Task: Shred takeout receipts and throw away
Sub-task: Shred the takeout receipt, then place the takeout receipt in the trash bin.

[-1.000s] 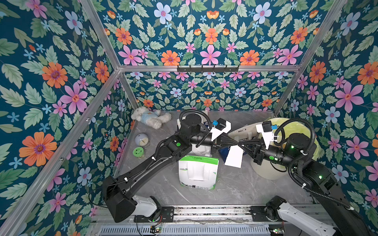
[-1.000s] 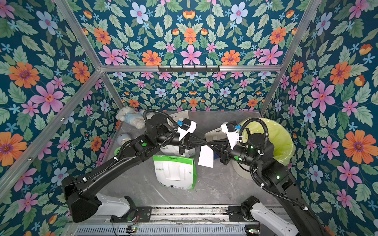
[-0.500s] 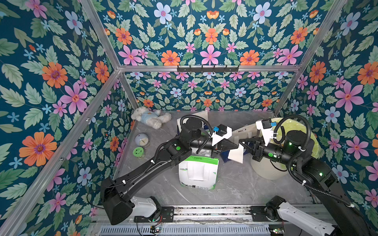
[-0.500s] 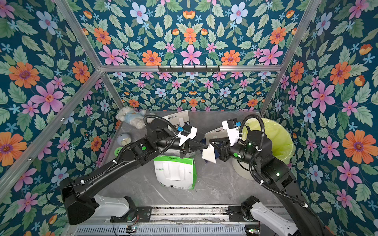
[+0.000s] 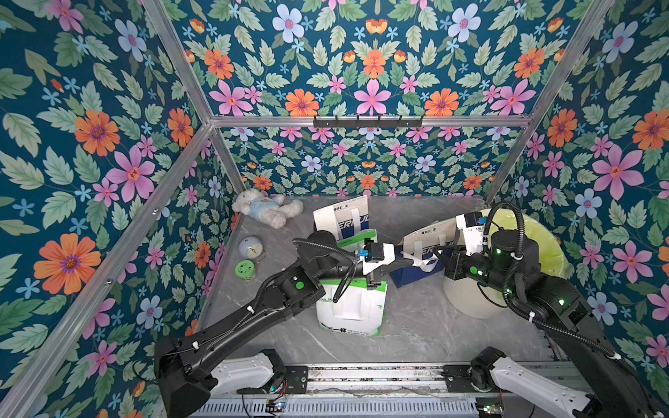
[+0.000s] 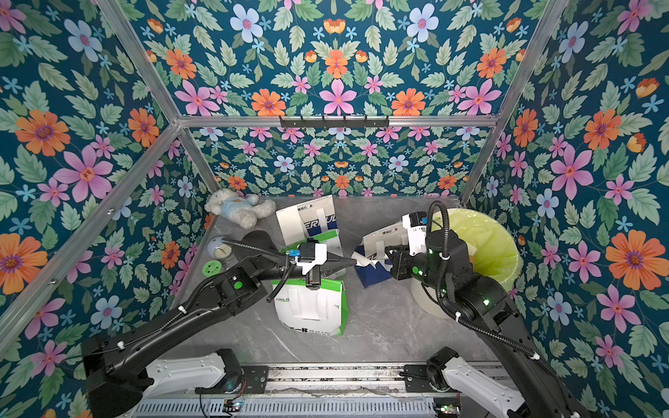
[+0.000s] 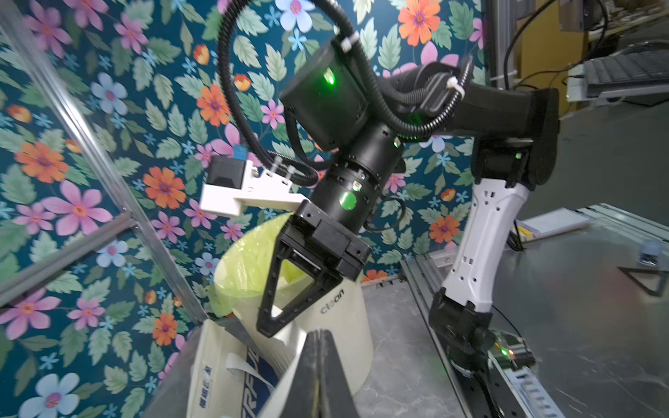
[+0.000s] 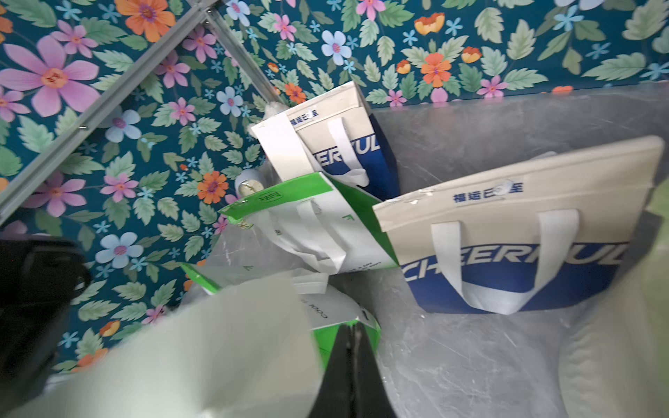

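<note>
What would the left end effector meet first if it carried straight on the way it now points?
Most likely the right end effector, facing it close ahead across the receipt both pinch; the bin stands behind. Depth is uncertain.

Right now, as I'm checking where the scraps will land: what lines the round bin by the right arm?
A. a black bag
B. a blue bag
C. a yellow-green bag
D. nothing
C: the cream bin has a translucent yellow-green liner folded over its rim, visible in both top views and the left wrist view.
</note>
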### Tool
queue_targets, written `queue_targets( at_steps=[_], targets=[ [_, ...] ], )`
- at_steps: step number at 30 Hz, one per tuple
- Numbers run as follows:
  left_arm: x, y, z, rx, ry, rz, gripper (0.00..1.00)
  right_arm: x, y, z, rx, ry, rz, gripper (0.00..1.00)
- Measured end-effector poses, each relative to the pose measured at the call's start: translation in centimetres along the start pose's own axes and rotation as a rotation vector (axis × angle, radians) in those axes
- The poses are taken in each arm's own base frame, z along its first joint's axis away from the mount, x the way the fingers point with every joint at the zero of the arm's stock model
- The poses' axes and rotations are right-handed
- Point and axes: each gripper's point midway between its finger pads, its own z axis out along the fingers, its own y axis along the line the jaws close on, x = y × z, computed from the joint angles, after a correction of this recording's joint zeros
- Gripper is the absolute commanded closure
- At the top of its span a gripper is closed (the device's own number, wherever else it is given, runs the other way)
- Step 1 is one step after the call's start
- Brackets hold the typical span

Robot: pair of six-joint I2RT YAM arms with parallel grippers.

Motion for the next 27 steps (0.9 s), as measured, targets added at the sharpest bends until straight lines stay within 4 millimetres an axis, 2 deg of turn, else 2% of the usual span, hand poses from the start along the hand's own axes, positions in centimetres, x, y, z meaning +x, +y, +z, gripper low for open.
queue_targets(
  at_steps=[5,9,11,15,18,23,27],
  targets=[
    [-3.0,1.7,-2.1,-0.142,-0.088,0.035,1.0,-0.4,-1.7,-0.9,0.096,-0.037,-0.022,1.0],
    [-3.9,4.0,-3.6,-0.269,-0.101,0.034,1.0,-1.5,-3.3,-3.3,0.201,-0.102,-0.048,1.0],
    [-3.9,5.2,-4.2,-0.329,-0.093,0.032,1.0,-2.2,-4.1,-5.3,0.258,-0.147,-0.048,1.0],
    [-2.9,7.7,-4.9,-0.429,-0.053,0.008,1.0,-4.1,-5.6,-10.3,0.367,-0.275,-0.035,1.0],
    [-1.8,8.7,-4.8,-0.461,-0.027,-0.022,1.0,-5.8,-6.6,-13.8,0.448,-0.38,-0.017,1.0],
    [-0.5,9.1,-4.2,-0.457,-0.004,-0.062,1.0,-7.2,-8.5,-16.8,0.607,-0.484,-0.038,1.0],
    [0.0,8.9,-3.7,-0.434,-0.004,-0.083,1.0,-8.0,-9.4,-17.4,0.683,-0.554,-0.092,1.0]
  ],
)
